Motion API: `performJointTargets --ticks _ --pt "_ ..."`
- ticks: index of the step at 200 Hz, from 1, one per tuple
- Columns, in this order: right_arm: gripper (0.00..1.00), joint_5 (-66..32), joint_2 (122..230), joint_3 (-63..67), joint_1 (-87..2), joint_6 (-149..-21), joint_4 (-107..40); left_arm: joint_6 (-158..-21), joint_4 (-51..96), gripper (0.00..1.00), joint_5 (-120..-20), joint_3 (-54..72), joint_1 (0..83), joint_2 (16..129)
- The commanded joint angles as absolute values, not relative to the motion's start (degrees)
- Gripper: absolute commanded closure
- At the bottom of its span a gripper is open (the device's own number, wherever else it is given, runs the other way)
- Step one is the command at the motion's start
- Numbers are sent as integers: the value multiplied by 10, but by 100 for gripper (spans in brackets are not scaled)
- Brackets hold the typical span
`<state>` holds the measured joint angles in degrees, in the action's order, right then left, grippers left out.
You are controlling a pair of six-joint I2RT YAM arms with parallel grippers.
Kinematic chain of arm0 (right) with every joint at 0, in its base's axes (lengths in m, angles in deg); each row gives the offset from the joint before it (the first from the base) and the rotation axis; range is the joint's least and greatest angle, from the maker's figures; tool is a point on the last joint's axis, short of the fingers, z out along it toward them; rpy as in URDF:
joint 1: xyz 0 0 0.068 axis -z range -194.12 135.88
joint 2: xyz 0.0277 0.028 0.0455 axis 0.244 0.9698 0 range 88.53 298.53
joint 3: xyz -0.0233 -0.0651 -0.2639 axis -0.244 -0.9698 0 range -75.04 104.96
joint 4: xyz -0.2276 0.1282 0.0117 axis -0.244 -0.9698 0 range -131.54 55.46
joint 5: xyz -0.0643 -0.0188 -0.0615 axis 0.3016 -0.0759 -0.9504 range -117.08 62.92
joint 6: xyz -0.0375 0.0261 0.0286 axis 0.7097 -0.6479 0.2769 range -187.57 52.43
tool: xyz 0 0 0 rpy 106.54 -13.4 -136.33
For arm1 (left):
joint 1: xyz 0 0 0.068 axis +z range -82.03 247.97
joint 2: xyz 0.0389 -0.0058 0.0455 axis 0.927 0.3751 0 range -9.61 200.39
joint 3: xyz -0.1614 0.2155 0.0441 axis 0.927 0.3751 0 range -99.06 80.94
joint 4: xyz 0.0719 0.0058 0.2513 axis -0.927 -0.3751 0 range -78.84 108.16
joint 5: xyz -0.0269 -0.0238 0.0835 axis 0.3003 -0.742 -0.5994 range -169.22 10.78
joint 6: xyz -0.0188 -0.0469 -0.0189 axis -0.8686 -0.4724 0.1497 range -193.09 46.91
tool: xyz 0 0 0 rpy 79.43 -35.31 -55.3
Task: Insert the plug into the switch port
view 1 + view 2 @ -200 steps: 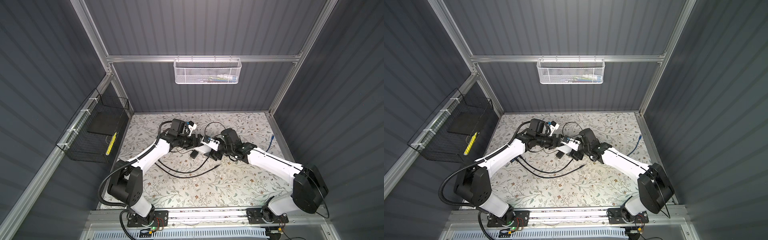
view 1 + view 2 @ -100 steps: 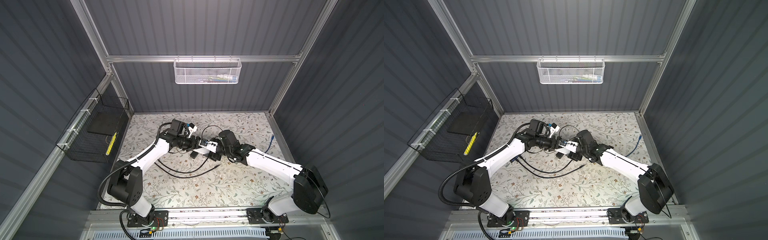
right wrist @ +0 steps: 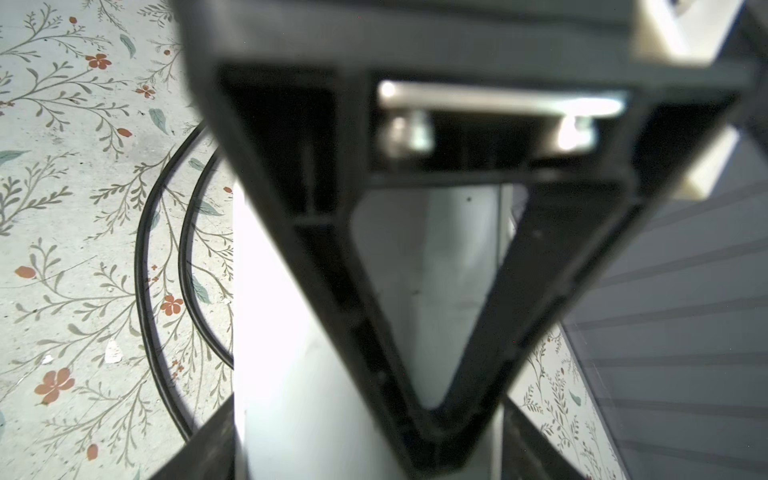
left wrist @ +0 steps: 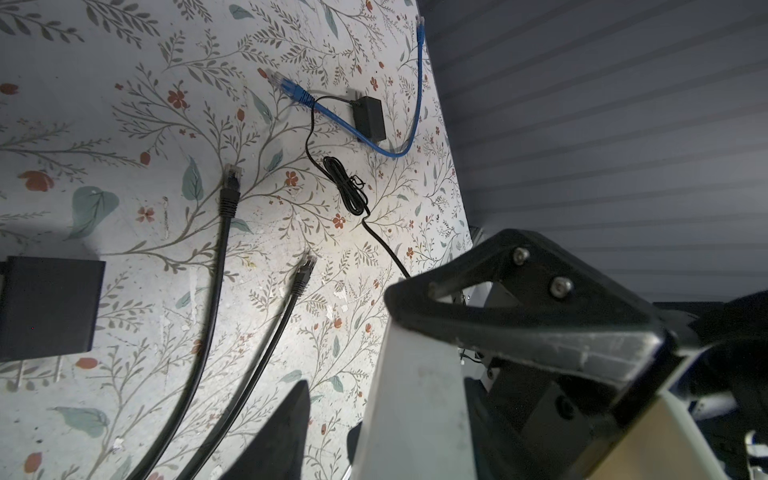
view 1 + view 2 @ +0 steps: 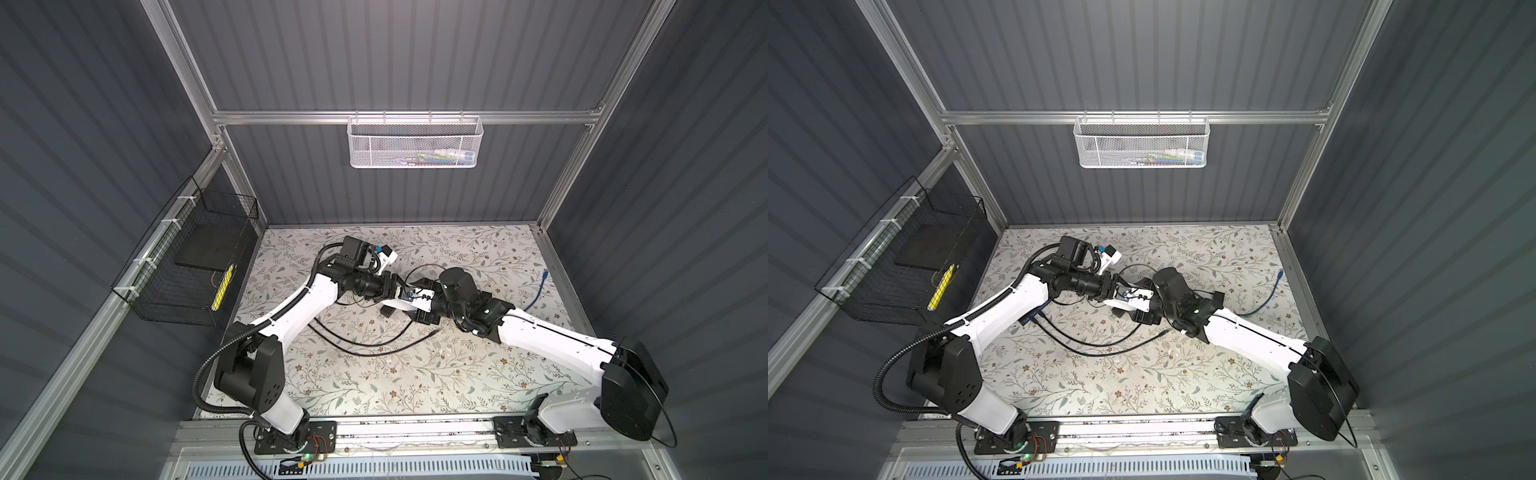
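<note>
Mid-frame in a top view, the white switch is held off the tabletop by the clamped right jaws. The left jaws' grip cannot be told. The black plug lies loose and likely must be picked up next.

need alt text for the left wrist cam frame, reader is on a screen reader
A white slab flanked by black fingers fills the foreground, above a floral table. Two black network cables lie loose with bare plugs, near a blue cable, a small black adapter with its cord bundled, and a black box at the frame edge.
</note>
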<state>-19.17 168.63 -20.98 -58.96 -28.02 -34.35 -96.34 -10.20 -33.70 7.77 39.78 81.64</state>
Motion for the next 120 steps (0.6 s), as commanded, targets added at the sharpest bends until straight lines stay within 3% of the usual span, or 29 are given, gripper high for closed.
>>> performJointTargets --ticks 1,120 --pt "58 -197 1682 -210 -598 -268 -321 -940 -130 45 -318 58 395 806" --pt "58 -225 1722 -171 -600 -243 -319 -930 -153 49 -316 78 395 799"
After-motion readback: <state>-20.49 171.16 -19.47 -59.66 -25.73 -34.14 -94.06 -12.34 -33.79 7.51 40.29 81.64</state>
